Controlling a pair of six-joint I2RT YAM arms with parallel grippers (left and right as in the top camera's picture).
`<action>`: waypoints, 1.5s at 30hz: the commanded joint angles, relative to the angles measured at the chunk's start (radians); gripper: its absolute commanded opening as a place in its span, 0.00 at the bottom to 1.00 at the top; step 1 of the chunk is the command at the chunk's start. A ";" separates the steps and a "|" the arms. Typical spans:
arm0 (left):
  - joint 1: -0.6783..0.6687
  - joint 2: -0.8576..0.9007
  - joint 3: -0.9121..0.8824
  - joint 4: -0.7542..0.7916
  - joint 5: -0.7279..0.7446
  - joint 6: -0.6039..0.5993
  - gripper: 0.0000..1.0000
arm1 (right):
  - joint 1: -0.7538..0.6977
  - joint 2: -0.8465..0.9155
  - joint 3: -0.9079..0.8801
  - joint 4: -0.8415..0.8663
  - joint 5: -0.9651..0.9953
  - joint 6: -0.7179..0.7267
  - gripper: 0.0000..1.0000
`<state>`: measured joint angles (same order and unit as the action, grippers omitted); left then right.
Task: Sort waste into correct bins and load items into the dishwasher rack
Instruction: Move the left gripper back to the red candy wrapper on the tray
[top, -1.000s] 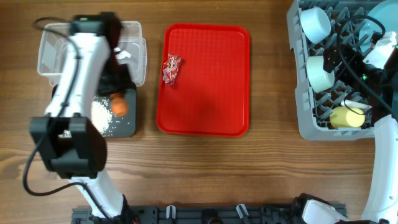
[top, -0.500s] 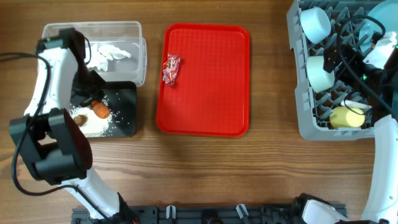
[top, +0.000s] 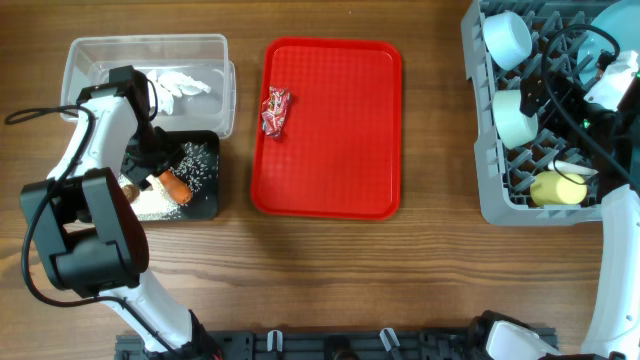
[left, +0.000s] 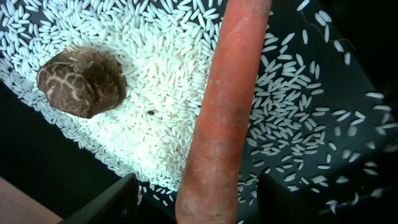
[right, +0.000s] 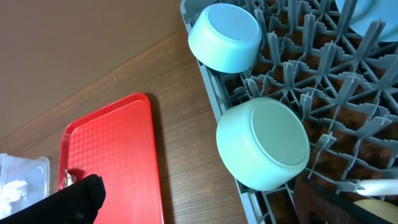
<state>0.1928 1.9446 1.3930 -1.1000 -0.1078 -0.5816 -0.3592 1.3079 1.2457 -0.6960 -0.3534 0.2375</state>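
left wrist view: the left gripper (left: 198, 205) hangs low over the black bin (top: 206, 206), jaws parted, and the carrot (left: 227, 106) lies between the two fingers (left: 109, 202) with a gap on each side, so nothing is gripped; the carrot rests on a bed of rice (left: 155, 93), and the brown lump (left: 81, 81) sits on the rice just beside it; more grains lie scattered over the bin's dark floor; overhead, the clear bin (top: 215, 45) sits right behind the black one with the tissue (top: 178, 82) inside it; the wrapper (top: 275, 108) is on the red tray (top: 340, 150), near its left edge, well apart from both bins; over on the right, the rack (top: 480, 150) carries two bowls (right: 225, 37) (right: 264, 143) turned on their sides among the prongs, the cup (top: 555, 188) at the near end, the spoon (top: 568, 166) just above the cup, and the plate (top: 612, 18) at the far corner; the right gripper (right: 198, 183) hovers above the rack, jaws spread wide, holding nothing.
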 joint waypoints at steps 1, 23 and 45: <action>0.000 -0.076 0.054 -0.025 -0.013 0.001 0.60 | -0.001 0.011 0.011 -0.001 0.021 -0.002 1.00; -0.614 -0.105 0.154 0.312 -0.112 0.355 0.98 | -0.001 0.011 0.011 0.001 0.021 0.001 1.00; -0.615 0.172 0.148 0.376 -0.129 0.335 0.75 | -0.001 0.011 0.011 -0.010 0.021 -0.002 1.00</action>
<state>-0.4282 2.0827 1.5440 -0.7280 -0.2379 -0.2623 -0.3592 1.3079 1.2457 -0.7033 -0.3489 0.2375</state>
